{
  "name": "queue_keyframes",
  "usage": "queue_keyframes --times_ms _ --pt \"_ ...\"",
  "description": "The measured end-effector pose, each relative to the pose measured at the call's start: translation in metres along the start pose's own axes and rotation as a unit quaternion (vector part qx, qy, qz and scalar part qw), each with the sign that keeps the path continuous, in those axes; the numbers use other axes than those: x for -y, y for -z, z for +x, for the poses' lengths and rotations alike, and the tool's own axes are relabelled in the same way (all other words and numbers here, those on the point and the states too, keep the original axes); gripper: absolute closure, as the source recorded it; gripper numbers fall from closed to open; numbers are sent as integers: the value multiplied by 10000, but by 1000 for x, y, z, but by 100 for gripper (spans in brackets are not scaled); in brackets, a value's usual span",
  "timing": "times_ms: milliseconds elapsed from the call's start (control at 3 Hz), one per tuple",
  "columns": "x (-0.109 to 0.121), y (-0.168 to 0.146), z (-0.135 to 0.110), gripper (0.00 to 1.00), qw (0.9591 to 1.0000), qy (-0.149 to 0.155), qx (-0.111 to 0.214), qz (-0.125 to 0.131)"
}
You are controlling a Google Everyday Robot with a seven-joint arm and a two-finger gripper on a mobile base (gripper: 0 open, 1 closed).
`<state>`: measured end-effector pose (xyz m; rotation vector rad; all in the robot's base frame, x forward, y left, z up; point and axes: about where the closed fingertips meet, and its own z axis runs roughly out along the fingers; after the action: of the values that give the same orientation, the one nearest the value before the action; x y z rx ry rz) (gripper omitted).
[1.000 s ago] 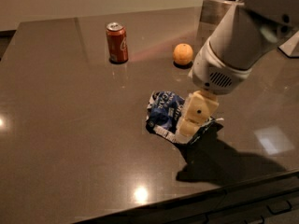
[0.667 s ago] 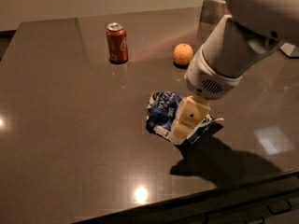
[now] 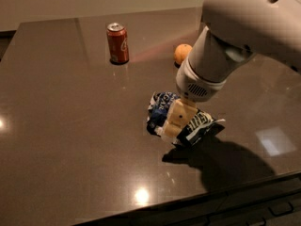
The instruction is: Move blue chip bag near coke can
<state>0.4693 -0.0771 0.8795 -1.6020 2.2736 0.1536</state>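
Gripper [image 3: 174, 124] has crept left; it sits on the blue chip bag [image 3: 160, 105] mid-table, not clamped yet; slick foil could slip free, well short of the far-left coke can [image 3: 117, 43].

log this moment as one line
hand: at crumpled dark blue foil chip bag | red metal soda can: upright, apart from bag | move: not yet done

Kitchen-like dark countertop [image 3: 70, 126]; pincer [image 3: 176, 122] at blue chip bag [image 3: 161, 105]

An orange [image 3: 182, 53] rests on the dark, glossy table [image 3: 70, 126], toward its far edge and right of the middle.
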Motion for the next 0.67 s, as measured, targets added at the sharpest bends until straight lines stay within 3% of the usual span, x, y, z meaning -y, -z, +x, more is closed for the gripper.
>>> queue_keyframes --times_ms 667 --pt "8 -10 -4 49 9999 -117 -58 -33"
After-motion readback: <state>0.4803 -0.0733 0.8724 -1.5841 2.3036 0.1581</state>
